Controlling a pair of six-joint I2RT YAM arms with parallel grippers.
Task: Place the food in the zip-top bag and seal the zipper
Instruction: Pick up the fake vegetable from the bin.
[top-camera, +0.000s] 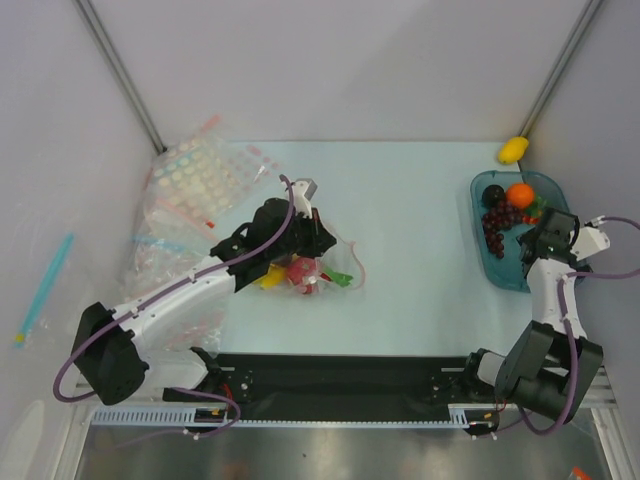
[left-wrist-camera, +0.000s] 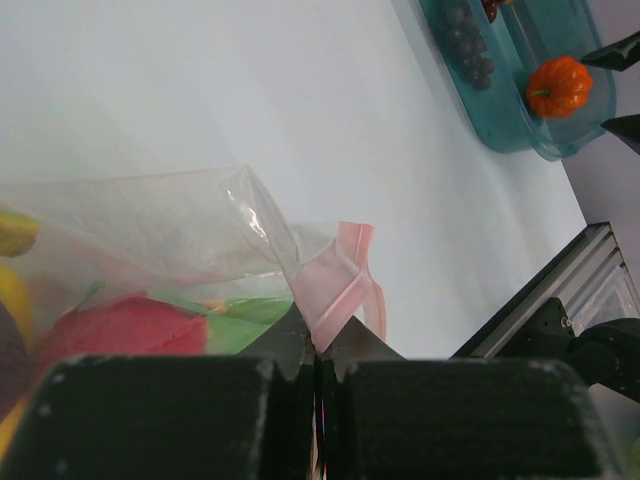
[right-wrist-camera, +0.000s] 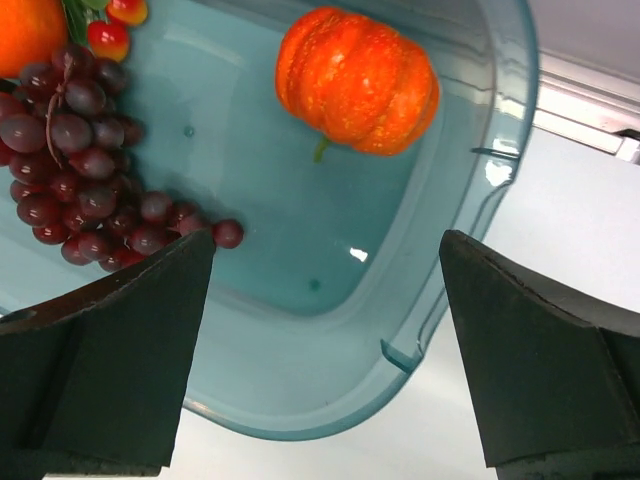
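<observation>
A pale desk (top-camera: 420, 250) seen from above, with a teal tray (top-camera: 510, 268) on its right side. The right claw (top-camera: 538, 228) hovers over the near end of this tray, jaws spread wide and holding nothing. Its own camera shows two dark fingers (right-wrist-camera: 110, 350) framing the tray's bare floor.

Inside the tray, a small orange pumpkin (right-wrist-camera: 357, 80) lies towards its right wall and a bunch of dark red grapes (right-wrist-camera: 80, 170) lies along its left wall. At the tray's far end, an orange round fruit (top-camera: 519, 194) sits beside a dark fruit (top-camera: 493, 194). A yellow fruit (top-camera: 513, 150) rests just past the tray's far rim.

Well apart from the tray, to its left near mid-desk, lies the clear zip-top bag (left-wrist-camera: 170, 225). The left claw (top-camera: 318, 245) is pinched tight on the bag's mouth, gripping the pink-red zipper (left-wrist-camera: 335, 280), which stands folded up above the fingertips. Inside the bag are a pink dragon fruit (top-camera: 302, 270) and a yellow banana bunch (top-camera: 272, 280). It is hard to tell whether the zipper is pressed closed anywhere along its length. Farther still from the tray, at the desk's left edge, is a heap of spare bags (top-camera: 200, 180).
</observation>
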